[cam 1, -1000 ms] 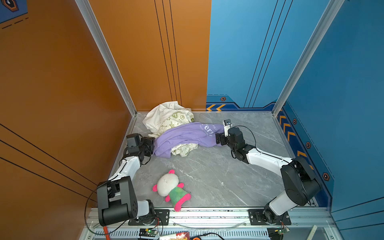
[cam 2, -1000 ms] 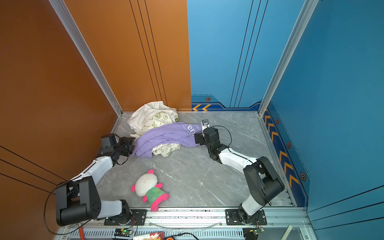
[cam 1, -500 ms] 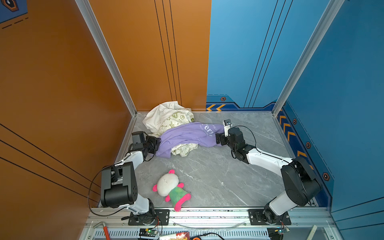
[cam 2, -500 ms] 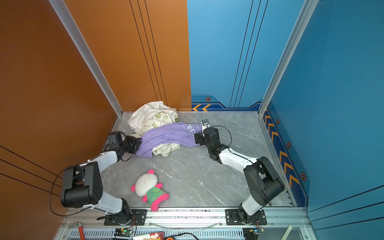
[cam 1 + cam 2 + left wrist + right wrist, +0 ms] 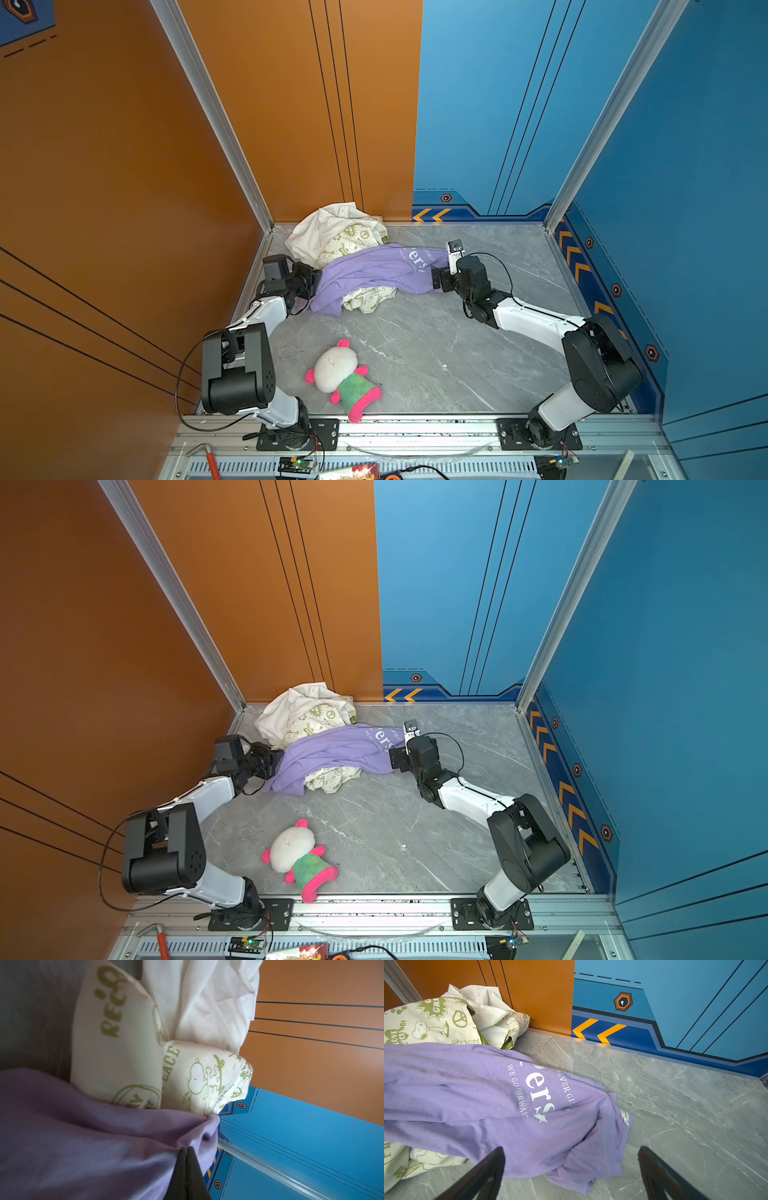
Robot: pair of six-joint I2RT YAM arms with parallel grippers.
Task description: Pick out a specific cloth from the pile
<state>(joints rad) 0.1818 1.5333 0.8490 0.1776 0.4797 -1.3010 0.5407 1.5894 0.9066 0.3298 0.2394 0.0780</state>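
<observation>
The pile [image 5: 336,232] is sitting in the counter's [image 5: 436,353] far corner, the lavender cloth [image 5: 374,270] draping across it; the left gripper [image 5: 187,1152] is pinching the cloth's edge closed, presumably to drag it free, while the right gripper [image 5: 571,1167] is gaping wide, empty, straddling its other end

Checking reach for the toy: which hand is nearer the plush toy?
Left. The left hand, pinched shut on the purple shirt, sits beyond the plush toy; the right hand, open, is further off to the right.
</observation>
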